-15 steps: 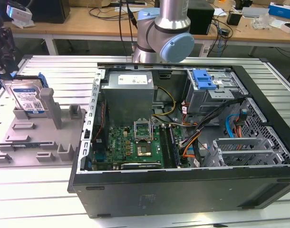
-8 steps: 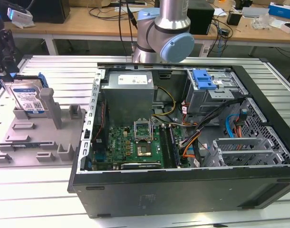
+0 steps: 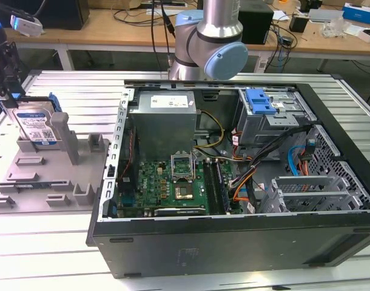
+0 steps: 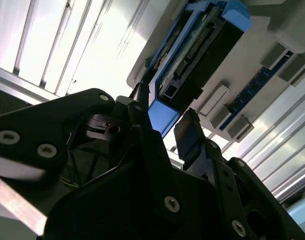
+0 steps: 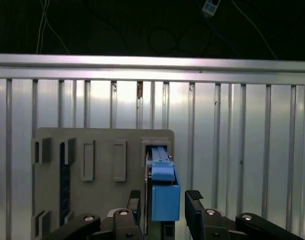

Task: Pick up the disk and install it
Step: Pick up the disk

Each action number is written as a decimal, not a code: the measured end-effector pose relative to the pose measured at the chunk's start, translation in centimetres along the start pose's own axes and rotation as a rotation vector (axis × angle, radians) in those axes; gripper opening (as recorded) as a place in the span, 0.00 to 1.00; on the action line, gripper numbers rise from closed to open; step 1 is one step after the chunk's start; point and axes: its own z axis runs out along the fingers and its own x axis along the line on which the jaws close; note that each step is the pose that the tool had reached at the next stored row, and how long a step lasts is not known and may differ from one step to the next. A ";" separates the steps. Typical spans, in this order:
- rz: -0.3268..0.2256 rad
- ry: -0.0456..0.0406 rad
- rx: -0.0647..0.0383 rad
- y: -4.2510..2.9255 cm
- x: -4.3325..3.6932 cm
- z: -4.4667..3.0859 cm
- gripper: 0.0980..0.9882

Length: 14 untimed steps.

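1. My claw [image 5: 164, 196] is open at a middling width. There's one finger [image 5: 135, 200] on each side of the disk [image 5: 165, 202], with a sliver of gap both sides, so nothing is gripped yet.
2. The disk stands on edge in the grey holder [image 3: 57, 182], at the left of the exterior view, label facing out.
3. For a good grab, I reckon I should stay centred so both pads land together. I'd want to go deep enough to bite more than the blue rim, squeeze before lifting, and pull straight along the slot so it doesn't jam.
4. The open computer case [image 3: 233, 248] fills the middle and right, well apart from the disk.
5. Pose-wise, my wrist hangs at the upper left edge, pointing down. The arm [image 3: 212, 42] has its base and shoulder at top centre, behind the case.
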 end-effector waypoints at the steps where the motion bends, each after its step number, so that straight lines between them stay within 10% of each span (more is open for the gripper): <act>1: 0.000 0.0001 0.000 0.03 0.00 0.05 0.43; 14: 0.000 0.0000 0.000 0.09 -0.04 1.06 0.43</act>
